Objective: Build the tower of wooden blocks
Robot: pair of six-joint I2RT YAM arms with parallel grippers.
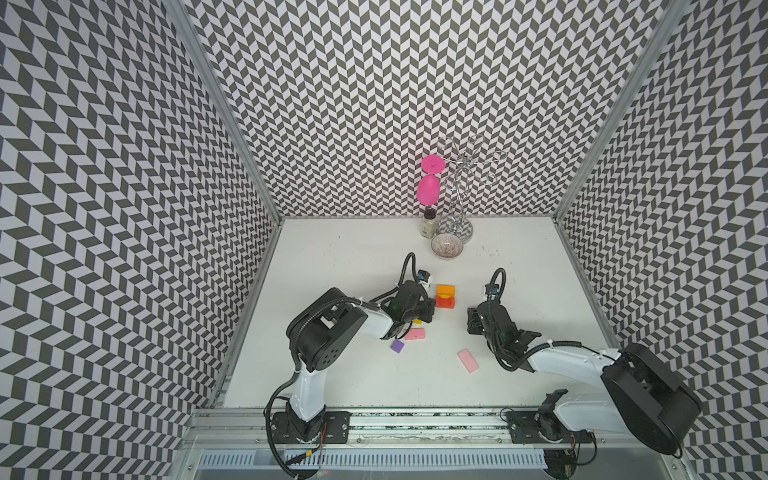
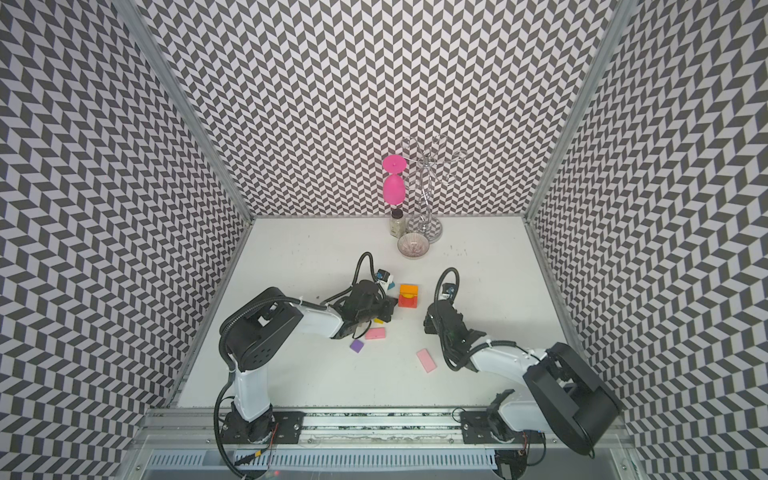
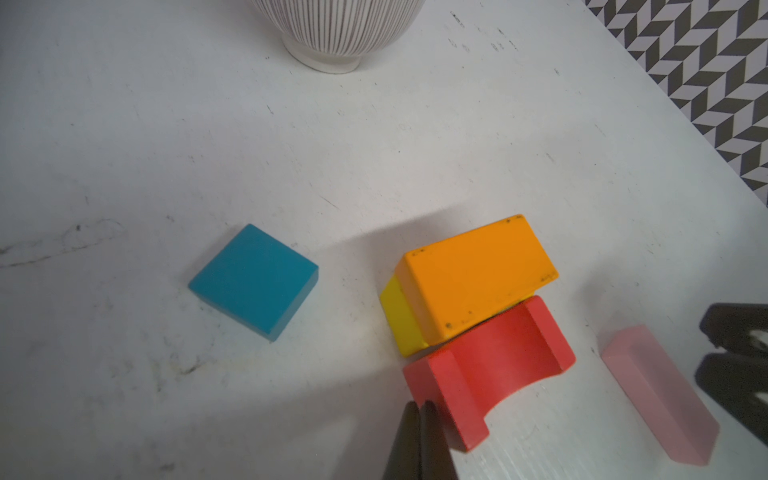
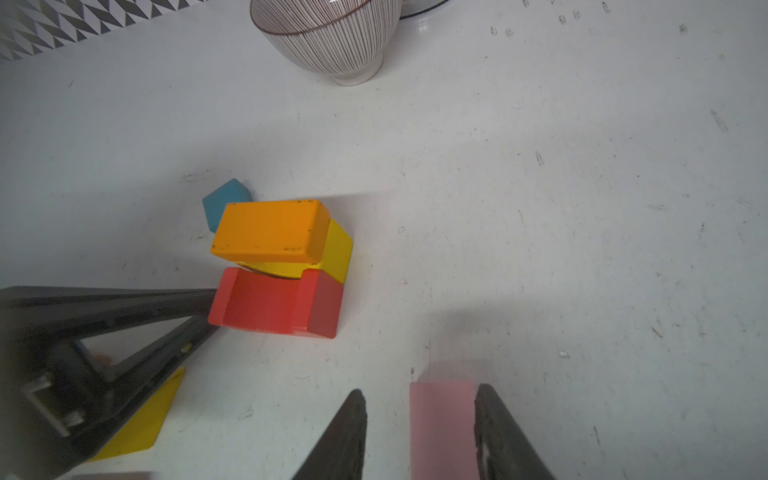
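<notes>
We are seeing the tower (image 1: pixel 444 298) sitting mid-table. The orange brick (image 4: pixel 270 230) is resting on a yellow piece (image 4: pixel 337 249), with the red arch block (image 4: pixel 266 303) touching them on the near side. The yellow is not seated in the arch's hollow.

The left gripper (image 3: pixel 419 415) is sitting with jaws together and holding nothing. Its tips are right at the arch's left end, apparently touching, so it is blocking that side.

The right gripper (image 4: pixel 419 390) is reaching in right of the tower without touching it. Its jaws are apart and empty, with a pink slab (image 4: pixel 442 428) lying on the table (image 1: pixel 332 291) clear of them. Only bare table is lying between slab and tower.

- The teal block (image 3: pixel 253 280) is lying just far-left of the stack, mostly hidden under the left gripper's body in both top views.
- The flat yellow block (image 4: pixel 141 424) is lying under the left gripper.
- The left pink slab (image 1: pixel 414 333) and purple block (image 1: pixel 397 345) are lying nearer.
- The near pink slab (image 1: pixel 468 360) is lying near-left of the right gripper.
- The striped bowl (image 1: pixel 447 246), bottle (image 1: pixel 429 224) and wire rack (image 1: pixel 457 224), with a pink goblet (image 1: pixel 429 187) hanging upside down, are standing far back.
</notes>
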